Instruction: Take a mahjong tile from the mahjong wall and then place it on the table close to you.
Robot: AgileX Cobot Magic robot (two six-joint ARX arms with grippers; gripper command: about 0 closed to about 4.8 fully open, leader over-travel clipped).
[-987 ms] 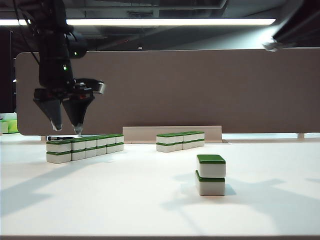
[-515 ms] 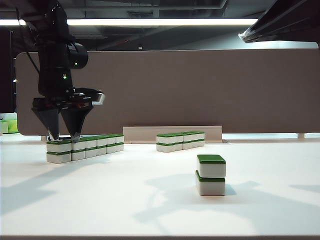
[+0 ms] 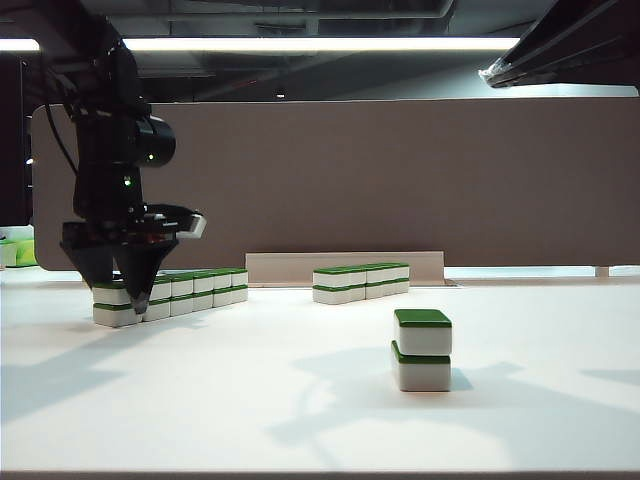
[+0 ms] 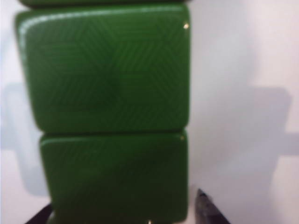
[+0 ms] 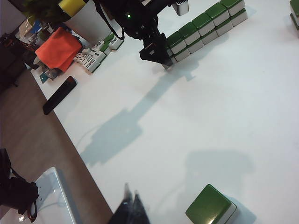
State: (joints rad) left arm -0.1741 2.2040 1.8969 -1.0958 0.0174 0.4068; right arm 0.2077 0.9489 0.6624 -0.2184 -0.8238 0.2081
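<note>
Left gripper (image 3: 120, 292): you have lowered it over the near end tile of the mahjong wall (image 3: 175, 293), jaws astride and narrowing, no firm hold yet; the pick is imminent. Table (image 3: 250, 400): nothing placed near you. Right gripper (image 5: 130, 205): raised high, fingertips together, empty.

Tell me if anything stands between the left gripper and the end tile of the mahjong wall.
Nothing visible does. The left gripper straddles the near end of the mahjong wall, fingers on either side of the end tile. The right gripper hangs apart.
</note>
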